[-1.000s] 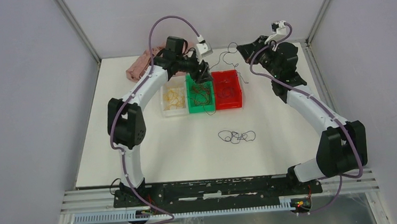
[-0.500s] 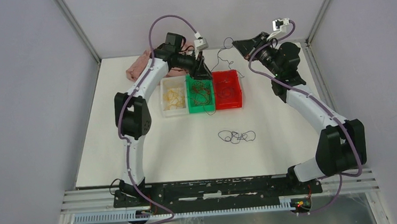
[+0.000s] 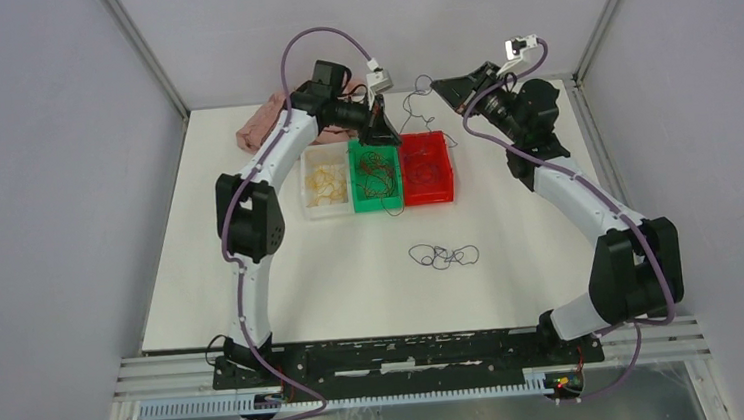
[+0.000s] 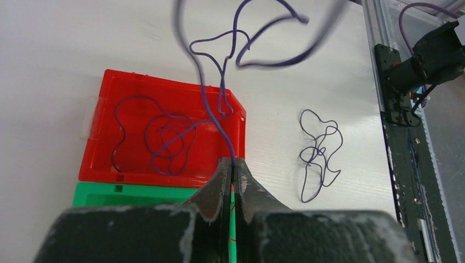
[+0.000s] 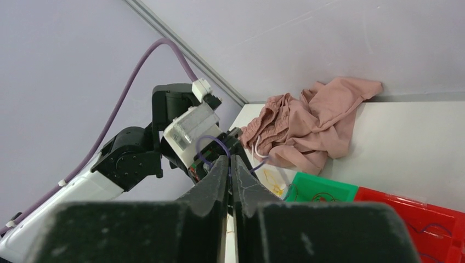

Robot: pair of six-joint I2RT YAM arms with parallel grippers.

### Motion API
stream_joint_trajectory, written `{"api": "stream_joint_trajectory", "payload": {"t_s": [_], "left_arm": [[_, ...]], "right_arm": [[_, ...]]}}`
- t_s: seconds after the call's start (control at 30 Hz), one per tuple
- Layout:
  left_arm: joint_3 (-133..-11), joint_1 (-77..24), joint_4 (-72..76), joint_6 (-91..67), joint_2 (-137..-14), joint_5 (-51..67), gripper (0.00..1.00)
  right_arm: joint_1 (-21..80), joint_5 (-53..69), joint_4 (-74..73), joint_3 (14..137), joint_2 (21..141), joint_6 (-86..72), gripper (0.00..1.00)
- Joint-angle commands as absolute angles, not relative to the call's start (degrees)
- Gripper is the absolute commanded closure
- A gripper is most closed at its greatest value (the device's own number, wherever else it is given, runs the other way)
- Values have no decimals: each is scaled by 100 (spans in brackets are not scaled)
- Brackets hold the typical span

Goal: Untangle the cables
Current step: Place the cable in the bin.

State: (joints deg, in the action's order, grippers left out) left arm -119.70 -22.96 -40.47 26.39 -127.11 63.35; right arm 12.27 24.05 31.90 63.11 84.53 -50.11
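Evidently both pincers pinch one thin curly purple wire aloft at the far side: left pincer above the green plastic bin, right pincer further right, probably to stretch its loops apart. Another purple tangle lies nearer on the white worktop.

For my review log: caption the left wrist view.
Left tool shut on a thin purple cable strand near a red plastic bin holding more purple loops.

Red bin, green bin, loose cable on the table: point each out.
red bin [image 3: 428, 199], top view, front wall.
green bin [image 3: 379, 207], top view, front wall.
loose cable [image 3: 441, 257], top view, middle of its tangle.
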Motion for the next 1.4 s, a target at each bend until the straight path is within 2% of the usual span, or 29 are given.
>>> {"api": "stream_joint_trajectory", "payload": {"t_s": [0.0,0.17,0.33,0.6,0.87,1.2,1.37], "left_arm": [[-11726,-2341,-2917,1822,-11955,6125,97],[-10912,-2353,-1729,1022,-11358,5665,97],[-11000,-2393,-1695,714,-11355,5636,97],[-11135,-2405,-1372,283,-11360,5588,97],[-11127,-2412,-1504,186,-11311,5746,97],[-11061,-2416,-2113,1004,-11231,5493,97],[-11065,-2424,-2153,1061,-11217,5517,97]], "right_arm": [[1216,2759,3217,6389,8563,-4884,85],[1328,3173,2943,6294,8750,-4278,58],[1581,3352,2581,6239,8934,-3561,47],[2073,3208,2031,6350,9120,-2552,46],[2554,1842,2172,6272,9133,-1350,53],[2414,1358,1936,5887,8541,-876,50],[2368,1551,2109,5974,8654,-928,48]]}}
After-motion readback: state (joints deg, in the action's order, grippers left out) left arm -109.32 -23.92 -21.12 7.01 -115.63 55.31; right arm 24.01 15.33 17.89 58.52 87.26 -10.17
